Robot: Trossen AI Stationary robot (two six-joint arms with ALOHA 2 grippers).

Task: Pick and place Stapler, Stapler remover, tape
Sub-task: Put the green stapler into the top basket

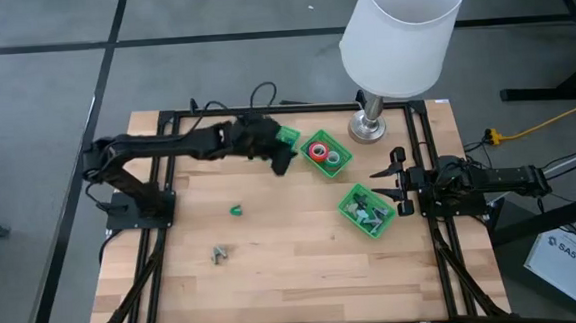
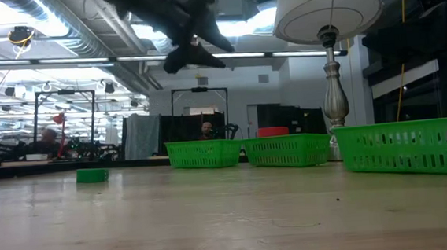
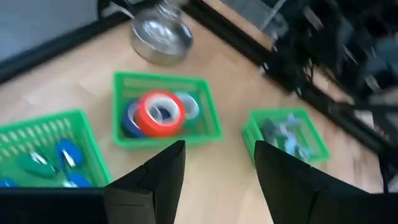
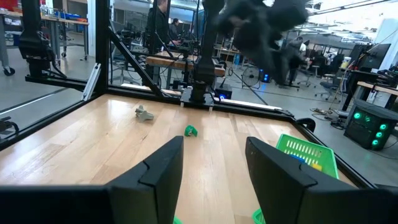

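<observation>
My left gripper (image 3: 217, 168) hangs open and empty above the far part of the table, over three green trays; in the high view it (image 1: 283, 162) sits beside the middle one. That middle tray (image 3: 165, 115) holds tape rolls, a red one (image 3: 160, 113) on top. Another tray (image 3: 43, 149) holds blue staplers (image 3: 65, 155). The third tray (image 3: 286, 134) holds pale metal stapler removers. A loose green item (image 1: 236, 211) lies flat on the table, and a grey stapler remover (image 1: 218, 253) lies nearer the front. My right gripper (image 1: 385, 186) waits open at the right edge.
A lamp with a white shade (image 1: 400, 34) stands on its metal foot (image 1: 369, 126) at the far right, close to the tape tray (image 1: 326, 154). Black frame rails (image 1: 173, 239) run along both sides of the table. Bare wood (image 1: 295, 271) spreads across the near half.
</observation>
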